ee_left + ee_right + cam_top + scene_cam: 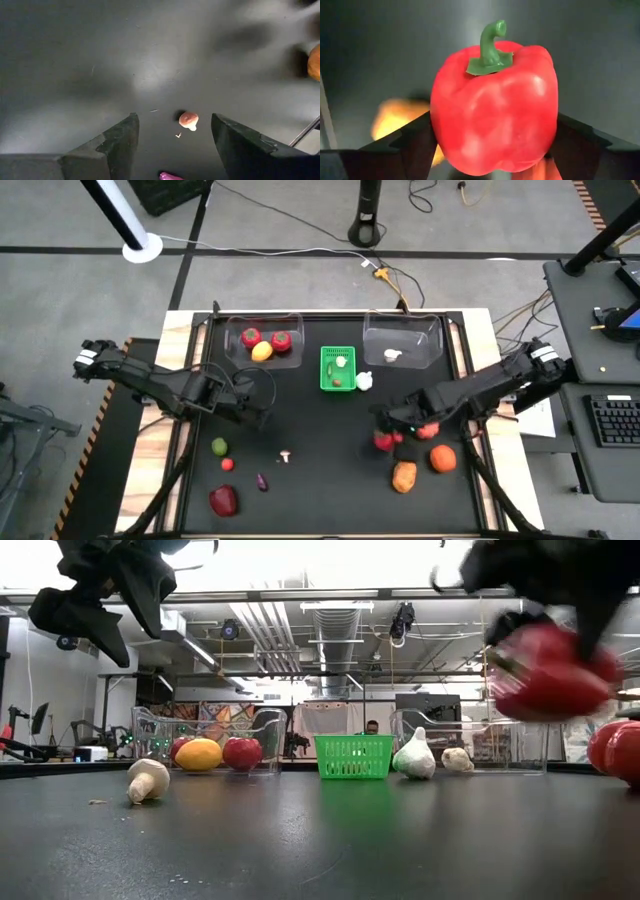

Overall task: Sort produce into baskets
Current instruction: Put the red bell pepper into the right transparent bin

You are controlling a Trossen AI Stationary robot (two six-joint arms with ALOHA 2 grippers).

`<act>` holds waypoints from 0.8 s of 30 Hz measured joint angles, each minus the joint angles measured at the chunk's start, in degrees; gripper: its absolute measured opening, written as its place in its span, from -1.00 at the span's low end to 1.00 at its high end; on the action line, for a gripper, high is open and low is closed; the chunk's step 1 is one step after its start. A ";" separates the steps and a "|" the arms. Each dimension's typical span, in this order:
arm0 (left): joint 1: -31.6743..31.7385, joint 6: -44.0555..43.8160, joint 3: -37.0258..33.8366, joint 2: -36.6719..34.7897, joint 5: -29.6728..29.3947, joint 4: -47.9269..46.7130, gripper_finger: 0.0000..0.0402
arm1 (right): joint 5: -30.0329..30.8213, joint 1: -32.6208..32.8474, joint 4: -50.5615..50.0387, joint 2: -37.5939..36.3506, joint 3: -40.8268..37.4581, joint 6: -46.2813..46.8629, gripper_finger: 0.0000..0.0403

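The right gripper (385, 438) pinches a red bell pepper (494, 107) between its two fingers, stem up, and holds it clear of the table (320, 480) on the right side, near the front. The left clear bin (264, 340), which already holds two red pieces and a yellow one, lies far and to the left of it, with the green basket (337, 370) between; the right clear bin (402, 340), holding one pale piece, sits straight beyond the gripper and much closer. If the vegetables belong together, the carry probably runs straight ahead to the right clear bin.

The left gripper (172, 137) hangs over the left middle of the table with its fingers spread and nothing between them; a small mushroom (188, 119) lies just ahead of it.

The overhead view mostly hides the pepper under the arm, while the right wrist view shows the grip squarely on both sides. The low view alone shows the pepper lifted well off the surface.
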 joint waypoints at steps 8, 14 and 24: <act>0.00 -0.01 0.00 0.00 0.00 0.65 0.14 | 2.67 -15.62 -4.38 0.00 15.81 2.69 0.54; 0.00 -0.03 0.00 0.00 0.00 0.92 0.14 | 6.98 -33.17 -11.39 0.00 22.73 2.64 0.54; 0.02 -0.04 0.00 0.00 -0.02 1.05 0.14 | 7.73 -56.97 -22.27 3.52 21.79 4.71 0.55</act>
